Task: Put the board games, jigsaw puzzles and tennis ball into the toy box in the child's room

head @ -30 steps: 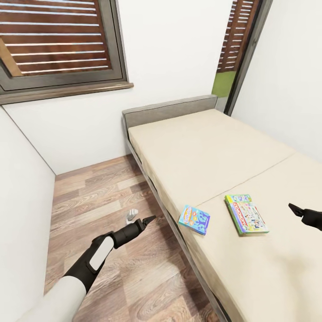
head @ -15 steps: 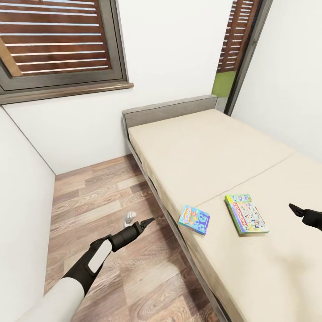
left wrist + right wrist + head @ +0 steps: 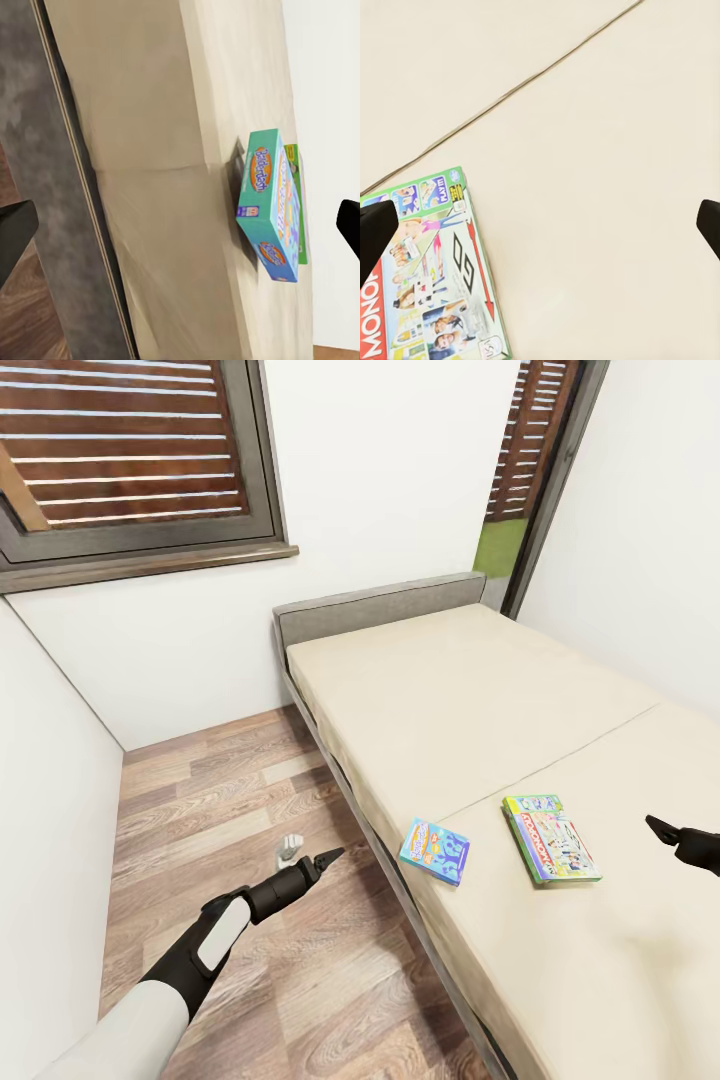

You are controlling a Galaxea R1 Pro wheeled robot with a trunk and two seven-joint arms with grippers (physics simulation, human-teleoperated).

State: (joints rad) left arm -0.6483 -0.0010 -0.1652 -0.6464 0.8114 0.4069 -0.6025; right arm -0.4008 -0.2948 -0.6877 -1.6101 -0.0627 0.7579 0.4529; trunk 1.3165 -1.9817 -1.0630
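While both pincers stay apart, empty, left pincer (image 3: 330, 855) edged lower.

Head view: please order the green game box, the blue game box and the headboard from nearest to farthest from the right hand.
1. Green game box: on the bed, just left of the right hand.
2. Blue game box: further left, near the bed's floor-side edge.
3. Headboard: grey, at the bed's far end by the wall.
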